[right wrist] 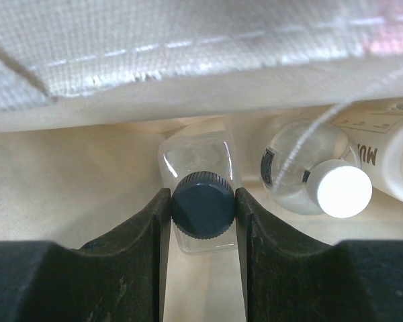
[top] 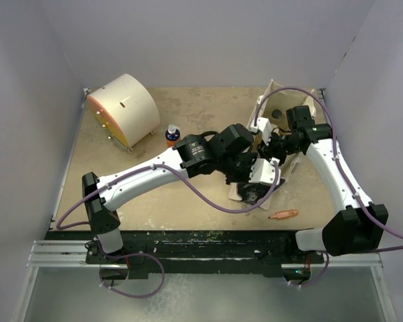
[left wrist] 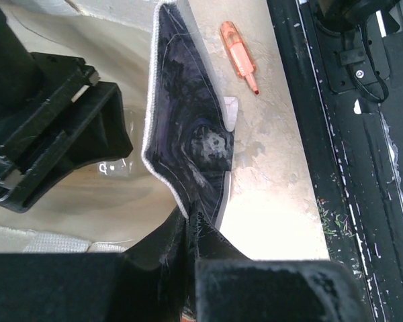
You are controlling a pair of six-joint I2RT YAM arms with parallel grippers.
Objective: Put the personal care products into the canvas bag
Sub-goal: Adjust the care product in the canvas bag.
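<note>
The canvas bag (top: 277, 100) stands at the back right, its dark printed panel (left wrist: 188, 114) sagging toward the front. My left gripper (left wrist: 188, 268) is shut on the bag's dark edge; in the top view it (top: 247, 176) is at the bag's near side. My right gripper (right wrist: 203, 209) is inside the bag, shut on the black cap of a clear squarish bottle (right wrist: 195, 157). A clear bottle with white cap (right wrist: 292, 171) and a cream-white bottle (right wrist: 389, 157) lie beside it in the bag. One blue and orange bottle with white top (top: 172, 135) stands on the table, left of both grippers.
A large cream drum with an orange face (top: 124, 111) sits at the back left. A small orange pen-like stick (top: 283, 215) lies near the front edge, also in the left wrist view (left wrist: 238, 47). The right arm (top: 329, 168) reaches over the bag.
</note>
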